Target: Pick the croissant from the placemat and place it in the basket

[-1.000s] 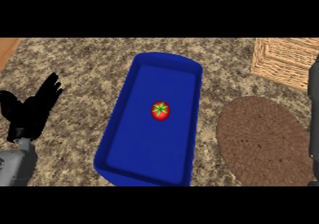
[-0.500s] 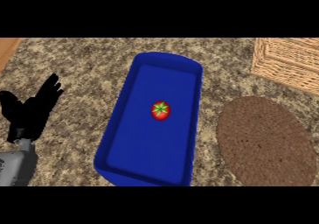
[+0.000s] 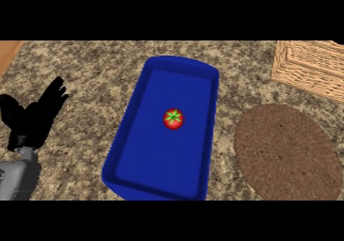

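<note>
Nearest, at the lower left, a grey forearm (image 3: 11, 181) is being shown coming up from the edge, and above it the left hand (image 3: 31, 117) is being held open, its fingers spread and pointing up, with nothing between them. It is being kept apart from everything on the speckled tabletop (image 3: 84, 70). Just to the right of the hand, a long blue tray (image 3: 160, 160) is being carried by the tabletop, running away from the viewer. Near its middle, level with the hand, a small red fruit (image 3: 174, 119) with a green star-shaped top is being held. Beyond the tray, well to the right of the hand, a round brown placemat (image 3: 289, 150) is being seen with its surface bare. The croissant is being shown nowhere, so its place cannot be told. Farthest to the right, a woven basket (image 3: 317, 66) is being cut off by the edge, its inside partly in view.
</note>
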You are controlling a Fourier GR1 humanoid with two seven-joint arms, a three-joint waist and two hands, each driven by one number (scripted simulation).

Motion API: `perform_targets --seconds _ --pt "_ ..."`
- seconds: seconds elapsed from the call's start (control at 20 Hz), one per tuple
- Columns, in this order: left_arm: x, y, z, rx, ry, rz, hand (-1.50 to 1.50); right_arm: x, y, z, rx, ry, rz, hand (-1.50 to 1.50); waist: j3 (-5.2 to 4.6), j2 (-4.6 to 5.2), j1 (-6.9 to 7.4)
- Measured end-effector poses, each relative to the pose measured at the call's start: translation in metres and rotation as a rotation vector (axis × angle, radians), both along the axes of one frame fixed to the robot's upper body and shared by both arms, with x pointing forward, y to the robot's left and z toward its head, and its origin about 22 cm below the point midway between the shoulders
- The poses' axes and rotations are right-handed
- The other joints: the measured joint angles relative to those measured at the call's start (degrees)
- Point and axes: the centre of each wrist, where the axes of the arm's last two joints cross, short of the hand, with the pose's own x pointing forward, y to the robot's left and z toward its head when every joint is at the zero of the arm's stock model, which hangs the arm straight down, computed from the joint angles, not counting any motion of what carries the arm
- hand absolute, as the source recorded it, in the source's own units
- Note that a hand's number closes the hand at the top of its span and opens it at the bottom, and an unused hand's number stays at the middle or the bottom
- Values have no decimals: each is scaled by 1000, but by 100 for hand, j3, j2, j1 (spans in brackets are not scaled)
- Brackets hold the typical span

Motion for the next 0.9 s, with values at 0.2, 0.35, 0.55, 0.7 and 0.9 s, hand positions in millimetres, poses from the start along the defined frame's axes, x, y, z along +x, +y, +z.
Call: perform_targets --seconds 0.2,0.35,0.55,0.7,0.9 --pt "-1 1 3 -1 -3 -8 0 5 -18 -19 62 -7 -96 -150 3 10 38" --pt "2 0 0 -1 -5 -9 0 13 -24 -30 57 -1 -102 -150 4 19 51" --pt "4 0 -2 -5 1 -8 0 16 -29 -41 62 -22 -52 -150 4 16 42" --pt "3 -6 -3 1 2 -6 0 17 -36 -34 90 -70 -40 -150 4 13 43" --pt "0 -1 -2 5 6 -5 0 10 -57 -18 207 -168 -108 -150 4 4 31"
